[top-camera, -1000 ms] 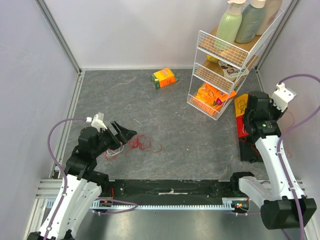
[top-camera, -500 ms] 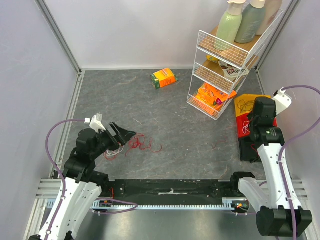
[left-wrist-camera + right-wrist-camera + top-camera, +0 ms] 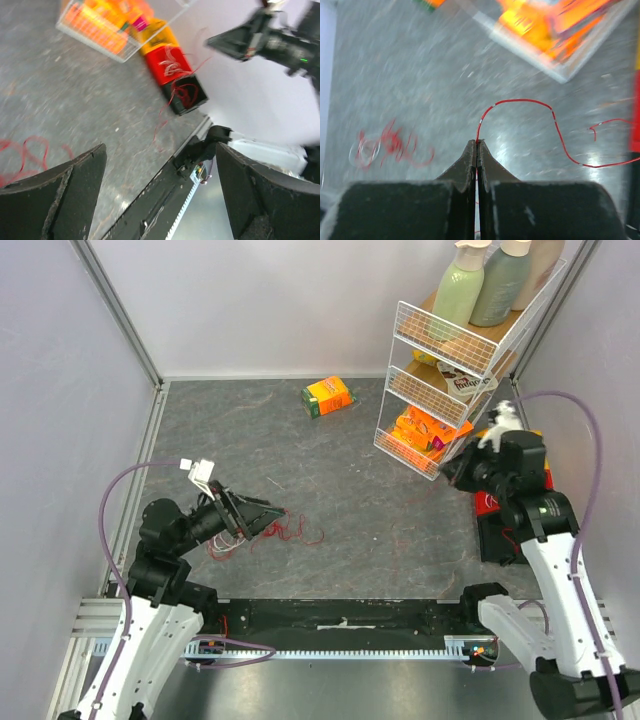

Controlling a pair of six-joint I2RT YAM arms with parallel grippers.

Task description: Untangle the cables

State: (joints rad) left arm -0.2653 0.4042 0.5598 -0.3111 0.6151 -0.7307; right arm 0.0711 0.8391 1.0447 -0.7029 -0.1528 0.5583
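A tangle of red cables [image 3: 287, 529] lies on the grey table, with a white cable [image 3: 226, 540] beside it. My left gripper [image 3: 262, 512] hovers just left of that tangle, open and holding nothing; in its wrist view the wide-apart fingers [image 3: 55, 195] frame the table edge. My right gripper [image 3: 449, 471] is shut on one red cable [image 3: 520, 101], which arcs out of the tips [image 3: 477, 143] and trails right towards the bins. More red cables sit in the black bin [image 3: 187, 95] and white ones in the red bin [image 3: 167, 62].
A white wire rack [image 3: 440, 390] with orange packets and bottles stands at the back right, close to my right gripper. An orange box [image 3: 328, 396] lies at the back. The red bin [image 3: 490, 508] and black bin [image 3: 497, 542] sit along the right wall.
My right arm has swung left from over the bins towards the rack, drawing a red cable out with it. The left gripper tilted and reached slightly right, still open.
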